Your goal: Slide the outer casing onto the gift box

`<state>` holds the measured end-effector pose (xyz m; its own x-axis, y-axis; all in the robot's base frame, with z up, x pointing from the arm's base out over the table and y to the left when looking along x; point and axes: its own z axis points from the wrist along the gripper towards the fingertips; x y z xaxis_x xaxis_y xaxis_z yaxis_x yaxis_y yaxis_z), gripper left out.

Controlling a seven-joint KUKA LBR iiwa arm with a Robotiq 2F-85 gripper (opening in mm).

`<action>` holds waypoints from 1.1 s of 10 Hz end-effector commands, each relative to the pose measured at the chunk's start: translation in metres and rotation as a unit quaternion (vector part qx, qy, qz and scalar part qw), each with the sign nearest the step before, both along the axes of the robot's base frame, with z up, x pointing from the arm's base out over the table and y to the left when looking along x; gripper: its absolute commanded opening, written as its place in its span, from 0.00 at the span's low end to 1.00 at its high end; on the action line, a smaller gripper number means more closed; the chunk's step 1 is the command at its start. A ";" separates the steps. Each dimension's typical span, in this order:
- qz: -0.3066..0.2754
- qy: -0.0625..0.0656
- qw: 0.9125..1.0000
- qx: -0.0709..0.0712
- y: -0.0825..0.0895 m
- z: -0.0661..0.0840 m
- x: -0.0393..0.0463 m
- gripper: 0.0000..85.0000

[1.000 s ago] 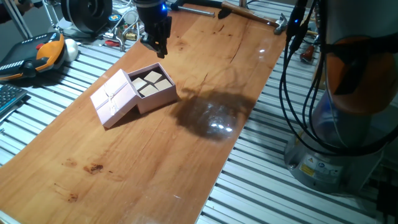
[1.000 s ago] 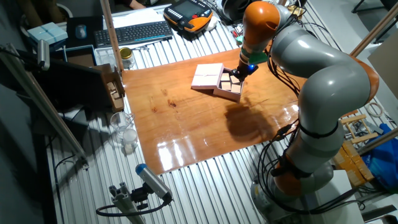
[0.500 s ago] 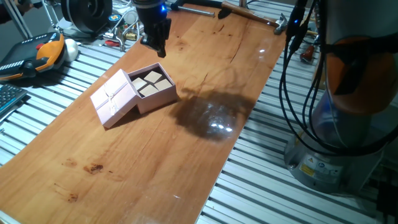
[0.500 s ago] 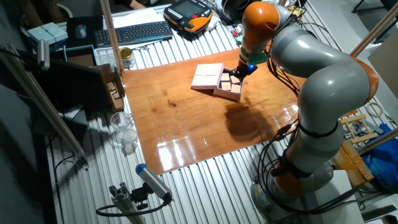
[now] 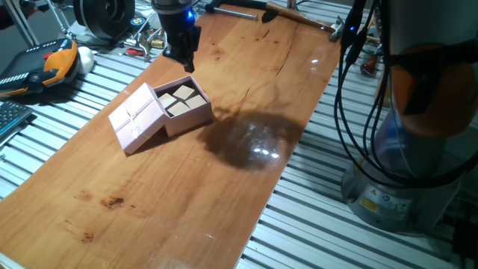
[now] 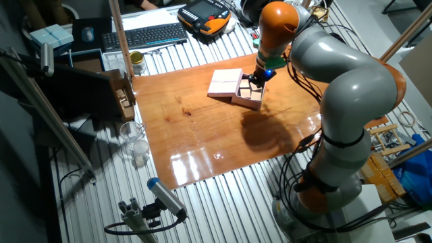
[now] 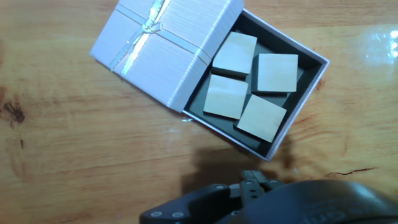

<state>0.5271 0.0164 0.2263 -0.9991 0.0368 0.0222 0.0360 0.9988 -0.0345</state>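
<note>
Pink outer casing (image 5: 137,116) with ribbon cross and bow lies on the wooden table (image 5: 187,187), its edge touching and partly over one side of the gift box (image 5: 184,105), whose four beige blocks sit exposed. Gripper (image 5: 181,60) hangs above the table just beyond the box, holding nothing; its jaws stand fully shut.

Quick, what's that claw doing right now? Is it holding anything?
Gripper: holding nothing, hovering beside the gift box; its jaws are closed.
</note>
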 end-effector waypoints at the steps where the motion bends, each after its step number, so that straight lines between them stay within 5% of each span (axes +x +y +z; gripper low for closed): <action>1: -0.005 -0.002 1.000 0.001 0.004 -0.003 0.0004 0.00; 11: -0.044 -0.001 0.999 -0.013 0.038 -0.011 0.0091 0.00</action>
